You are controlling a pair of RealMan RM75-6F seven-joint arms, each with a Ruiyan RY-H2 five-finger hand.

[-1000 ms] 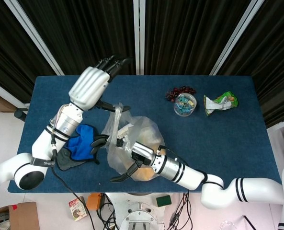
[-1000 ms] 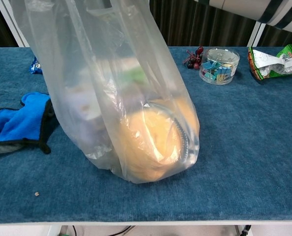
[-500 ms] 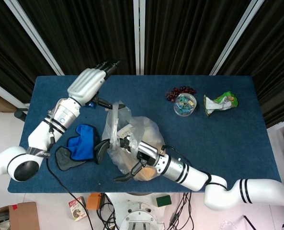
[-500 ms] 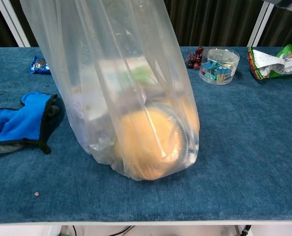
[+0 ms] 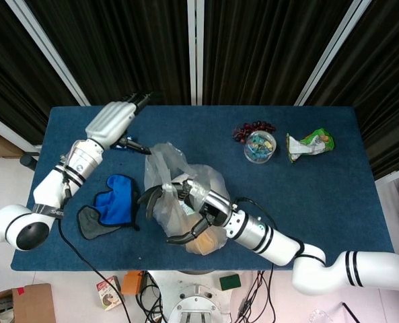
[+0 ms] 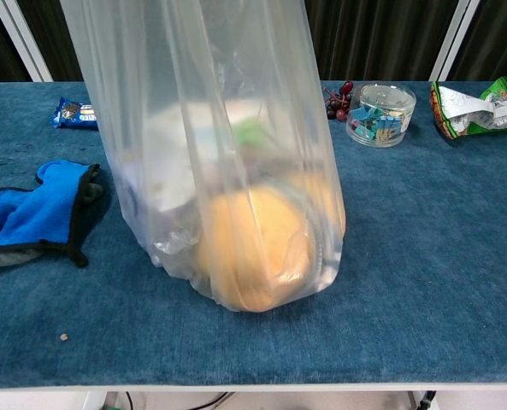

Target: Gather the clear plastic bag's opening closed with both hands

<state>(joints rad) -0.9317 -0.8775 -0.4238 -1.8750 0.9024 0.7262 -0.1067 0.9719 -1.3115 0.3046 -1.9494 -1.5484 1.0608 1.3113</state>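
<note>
The clear plastic bag (image 5: 169, 176) stands upright near the table's front middle. Its gathered top rises toward the head camera. In the chest view the bag (image 6: 227, 162) fills the middle and runs out of frame at the top, with an orange round thing (image 6: 253, 252) and a white box inside. My right hand (image 5: 189, 210) grips the bag's upper part from the front, some fingers spread around it. My left hand (image 5: 112, 120) hovers open over the back left of the table, apart from the bag. Neither hand shows in the chest view.
A blue and grey cloth (image 5: 113, 207) lies left of the bag. A small blue packet (image 6: 76, 113) sits at the back left. At the back right are dark grapes (image 5: 253, 126), a clear jar of clips (image 5: 260, 147) and a green snack bag (image 5: 311, 143).
My left hand has drawn back from the bag toward the table's back left corner. My right hand has shifted a little right along the bag, and the bag's top stands straighter.
</note>
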